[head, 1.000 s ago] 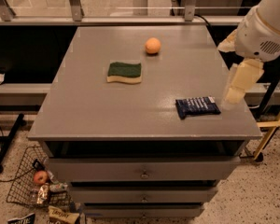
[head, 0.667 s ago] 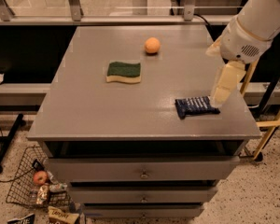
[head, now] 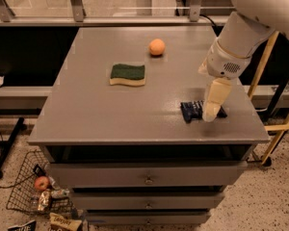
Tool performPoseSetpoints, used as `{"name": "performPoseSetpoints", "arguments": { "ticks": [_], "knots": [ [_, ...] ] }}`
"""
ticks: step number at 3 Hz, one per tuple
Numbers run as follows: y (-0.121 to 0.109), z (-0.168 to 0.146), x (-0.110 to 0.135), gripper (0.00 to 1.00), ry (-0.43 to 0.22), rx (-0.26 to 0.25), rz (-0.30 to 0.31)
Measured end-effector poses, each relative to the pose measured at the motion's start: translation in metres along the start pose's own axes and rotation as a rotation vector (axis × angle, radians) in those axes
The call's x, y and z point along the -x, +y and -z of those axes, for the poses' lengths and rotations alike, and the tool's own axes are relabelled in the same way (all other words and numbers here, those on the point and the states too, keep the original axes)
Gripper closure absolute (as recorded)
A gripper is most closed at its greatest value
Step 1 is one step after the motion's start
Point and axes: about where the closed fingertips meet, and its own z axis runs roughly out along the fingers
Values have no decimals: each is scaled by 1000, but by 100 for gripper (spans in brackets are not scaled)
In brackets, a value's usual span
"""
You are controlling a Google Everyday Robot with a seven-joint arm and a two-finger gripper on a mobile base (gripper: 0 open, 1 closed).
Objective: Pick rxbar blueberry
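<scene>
pincer (head: 210,112) lowered over 1 rxbar blueberry (head: 190,111) | grip: cannot tell | 1 sponge (head: 128,74) | 1 orange (head: 157,46)

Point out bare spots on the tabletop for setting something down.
Free: the table's left strip beside the sponge, and the front stretch between sponge and rxbar blueberry. Crowded: right front, where the pincer is over the bar; the orange sits farther back.

I see soft, even light from above on the grey surface (head: 111,109), with a faint sheen across it. The gripper (head: 211,112) shows bright and pale at the rxbar blueberry (head: 190,110), front right; the left background sits in deep shade.
</scene>
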Motion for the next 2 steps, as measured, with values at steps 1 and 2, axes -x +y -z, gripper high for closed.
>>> {"name": "performPoseSetpoints", "arguments": {
  "ticks": [1,2],
  "knots": [
    [7,-17,4,0,28,42,6],
    [11,-25,4,19,45,56,6]
  ]
}}
